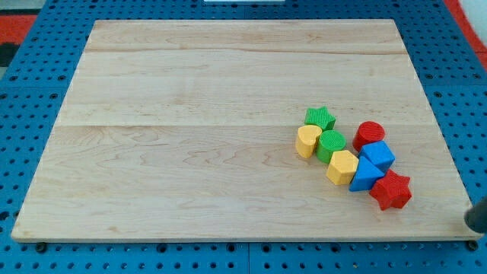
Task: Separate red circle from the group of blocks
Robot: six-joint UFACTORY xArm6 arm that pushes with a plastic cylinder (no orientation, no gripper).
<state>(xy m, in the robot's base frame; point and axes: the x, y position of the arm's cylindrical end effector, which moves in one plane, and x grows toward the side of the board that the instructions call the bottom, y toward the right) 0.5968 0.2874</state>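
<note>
Red circle, the ribbed red plastic cylinder, is sitting in the right half of the wooden board, a bit closer to the right edge than anything else in the top of the cluster. It's touching the blue cube right below it, and there's a small gap between it and the green circle on its left. So basically nothing is done yet: it's packed in with the group.

The rest of the bunch, 7 more blocks: green star at the top, yellow heart on the left side, yellow hexagon below the green circle, a blue triangle-ish block next to that, and a red star nearest the bottom right corner.

My tip? Can't really place it. There's a dark blob at the view's right edge, over the board's bottom right corner, probably my rod, but the end itself isn't visible. No jaws on me, just a rod, so nothing to spread or pinch.

What's left, I reckon: get in on the circle's lower left side and shove it toward the top right corner, without dragging the blue cube along.
</note>
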